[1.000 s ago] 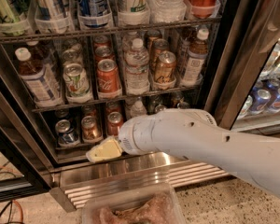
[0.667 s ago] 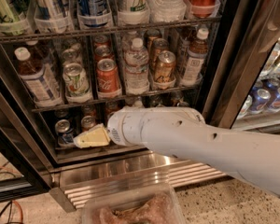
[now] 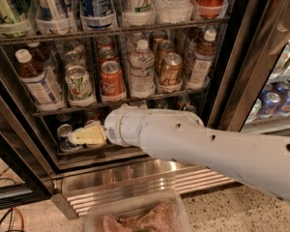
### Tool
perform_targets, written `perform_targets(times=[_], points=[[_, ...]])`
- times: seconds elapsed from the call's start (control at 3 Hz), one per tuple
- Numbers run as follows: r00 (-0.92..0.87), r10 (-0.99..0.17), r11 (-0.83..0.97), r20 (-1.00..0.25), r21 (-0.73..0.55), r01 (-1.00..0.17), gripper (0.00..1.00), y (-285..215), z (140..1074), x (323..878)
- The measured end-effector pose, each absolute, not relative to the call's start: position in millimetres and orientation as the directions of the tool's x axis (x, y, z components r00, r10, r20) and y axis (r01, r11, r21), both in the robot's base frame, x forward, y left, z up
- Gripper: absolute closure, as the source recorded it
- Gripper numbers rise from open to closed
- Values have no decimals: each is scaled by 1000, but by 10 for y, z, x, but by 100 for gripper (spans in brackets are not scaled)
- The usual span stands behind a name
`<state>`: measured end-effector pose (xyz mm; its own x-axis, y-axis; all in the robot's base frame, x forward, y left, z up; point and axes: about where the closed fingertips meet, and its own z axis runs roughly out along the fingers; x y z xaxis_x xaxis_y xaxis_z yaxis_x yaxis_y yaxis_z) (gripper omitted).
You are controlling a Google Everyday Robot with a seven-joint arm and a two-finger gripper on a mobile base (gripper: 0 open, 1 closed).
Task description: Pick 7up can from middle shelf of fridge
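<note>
The 7up can [image 3: 79, 83], whitish-silver with green lettering, stands upright at the front of the middle shelf [image 3: 135, 98] of the fridge [image 3: 232, 71], left of a red Coca-Cola can [image 3: 111, 79]. My gripper [image 3: 86, 136], pale yellow at the end of the white arm [image 3: 193, 144], is in front of the bottom rack. It is below the 7up can, apart from it and holds nothing that I can see. It hides part of the small cans [image 3: 64, 132] on the bottom rack.
On the middle shelf also stand a water bottle [image 3: 141, 66], a gold-brown can [image 3: 170, 69] and brown bottles [image 3: 36, 79]. Tall cans fill the rack above [image 3: 94, 4]. The steel base grille [image 3: 150, 181] and a plastic tub [image 3: 135, 216] lie below. A second cooler [image 3: 275, 103] is at the right.
My gripper and arm have moved left and a little upward, from the fridge's lower middle towards the spot under the 7up can. The cans have not moved.
</note>
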<state>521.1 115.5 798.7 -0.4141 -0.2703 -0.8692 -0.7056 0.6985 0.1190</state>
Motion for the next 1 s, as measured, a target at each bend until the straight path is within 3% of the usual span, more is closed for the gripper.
perform_targets(times=[1.0], points=[[-255, -223, 705, -941, 25, -709, 1, 1418, 8228, 5425]])
